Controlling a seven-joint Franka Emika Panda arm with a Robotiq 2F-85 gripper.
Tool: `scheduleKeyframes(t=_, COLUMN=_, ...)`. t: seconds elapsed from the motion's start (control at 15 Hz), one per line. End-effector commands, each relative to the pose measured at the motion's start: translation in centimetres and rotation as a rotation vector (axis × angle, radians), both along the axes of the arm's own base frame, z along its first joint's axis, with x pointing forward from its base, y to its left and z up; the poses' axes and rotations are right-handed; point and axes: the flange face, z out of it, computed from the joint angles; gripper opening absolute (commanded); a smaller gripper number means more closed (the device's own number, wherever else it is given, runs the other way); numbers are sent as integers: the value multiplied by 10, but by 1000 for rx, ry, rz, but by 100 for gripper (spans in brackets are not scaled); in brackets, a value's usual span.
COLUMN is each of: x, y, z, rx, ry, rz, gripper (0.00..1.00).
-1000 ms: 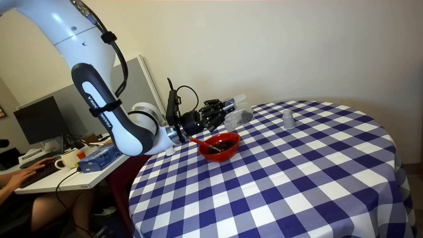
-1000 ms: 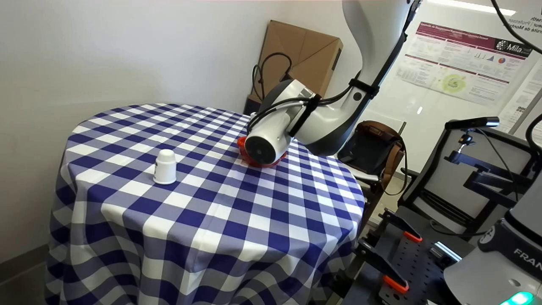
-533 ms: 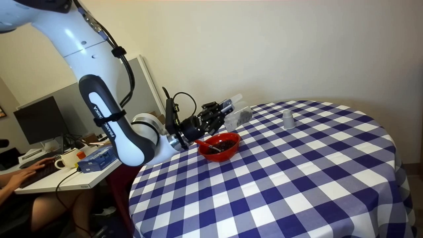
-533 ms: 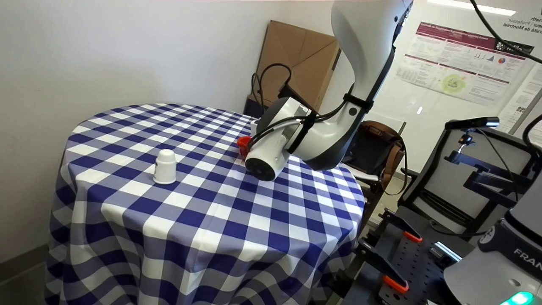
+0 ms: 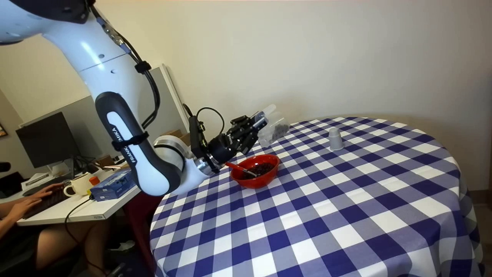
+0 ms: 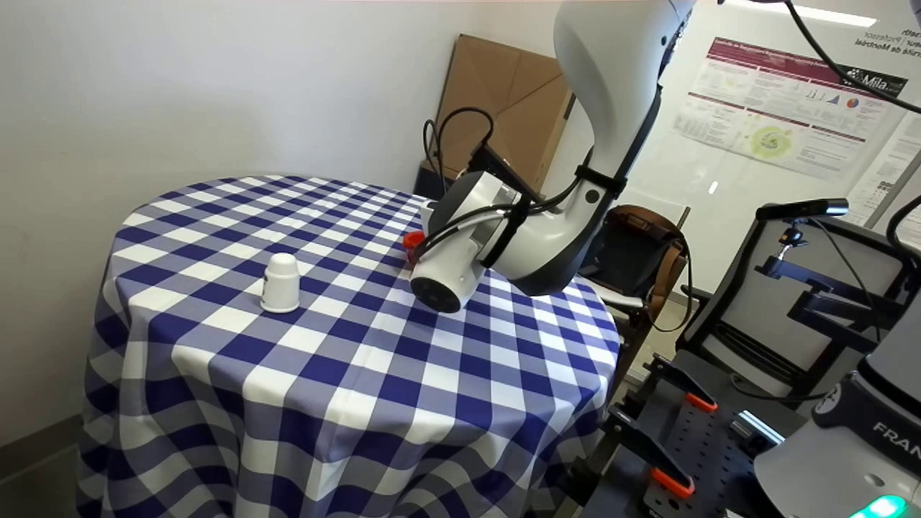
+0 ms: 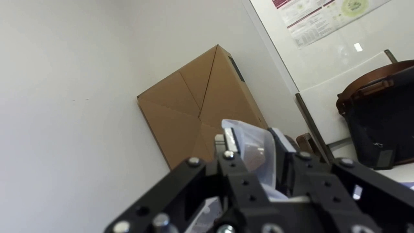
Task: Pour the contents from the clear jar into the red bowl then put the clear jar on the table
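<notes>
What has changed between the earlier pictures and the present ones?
In an exterior view, the arm lowered; its fingers, still holding the clear jar, tilted further upward, and the jar shifted slightly left. The red bowl and white cup-like object stayed put.

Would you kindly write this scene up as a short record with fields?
Table: round, covered in a blue-and-white checked cloth
Clear jar: tilted, held off the table, dark contents showing through its wall
Gripper: closed on the clear jar
Red bowl: on the table, with dark filling and a red-handled utensil resting in it
White tapered object: upright on the table, apart from the bowl
Pour: nothing seen falling; alignment over the bowl cannot be told
</notes>
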Motion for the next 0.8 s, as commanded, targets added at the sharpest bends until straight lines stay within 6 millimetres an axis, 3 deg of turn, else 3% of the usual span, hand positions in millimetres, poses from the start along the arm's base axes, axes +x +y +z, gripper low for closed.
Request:
scheduleKeyframes(t=0.0, x=5, y=3, z=-1, rx=-42, ry=-69, rz=33, gripper=11)
scheduleKeyframes(t=0.73, x=8, y=6, z=4, rx=-100, ry=-178, rz=78, gripper=11)
